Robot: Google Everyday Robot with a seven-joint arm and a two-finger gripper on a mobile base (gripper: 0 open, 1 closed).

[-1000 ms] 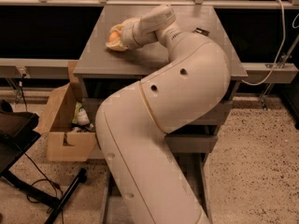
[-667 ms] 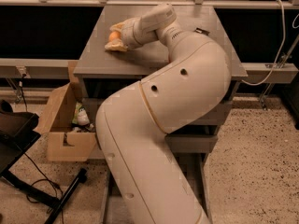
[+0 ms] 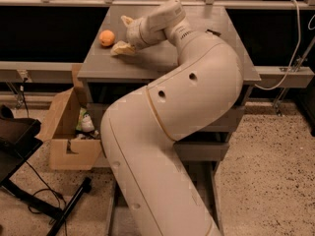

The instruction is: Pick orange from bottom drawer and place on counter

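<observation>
The orange (image 3: 107,37) sits on the counter (image 3: 129,65) near its left edge, free of the gripper. My gripper (image 3: 121,34) is just to the right of the orange, above the counter. It is open, with one pale fingertip (image 3: 126,20) behind and the other (image 3: 122,48) in front, and it holds nothing. My big white arm (image 3: 167,132) rises in front of the cabinet and hides most of the drawers, the bottom drawer among them.
An open cardboard box (image 3: 64,134) with packets in it stands on the floor left of the cabinet. A black stand (image 3: 19,141) with cables is at the lower left. A white cable (image 3: 295,38) hangs at the right. A rail runs behind the counter.
The gripper was closed around the orange at the counter's left side. It has now opened and risen a little, leaving the orange lying on the counter.
</observation>
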